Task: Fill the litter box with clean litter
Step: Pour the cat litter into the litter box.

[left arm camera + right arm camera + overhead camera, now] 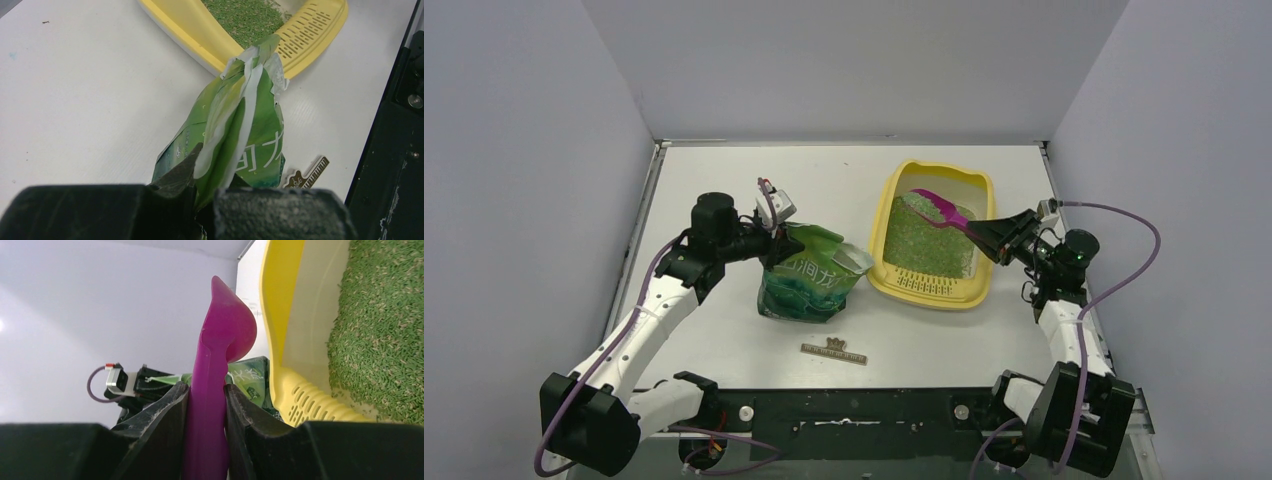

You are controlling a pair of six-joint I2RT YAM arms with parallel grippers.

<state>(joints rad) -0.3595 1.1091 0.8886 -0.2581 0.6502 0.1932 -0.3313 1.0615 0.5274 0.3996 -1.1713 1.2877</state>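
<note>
The bag [809, 285] carries white characters, too crumpled to read whole. The box [924, 288] lies on the surface [724, 180] just right of the bag. Its long axis runs near to far, with the grate end toward the arms. Green litter [929, 240] covers its floor. The left pincer [205, 195] is clenched on the bag's folded top. The right pincer [207, 405] grasps the magenta scoop [944, 212] by its handle, with the bowl over the box's far end, pointing far-left.

The left arm [649, 315] and the right arm [1064, 335] have white links and black joints. Purple cables [1158, 238] run along them.
</note>
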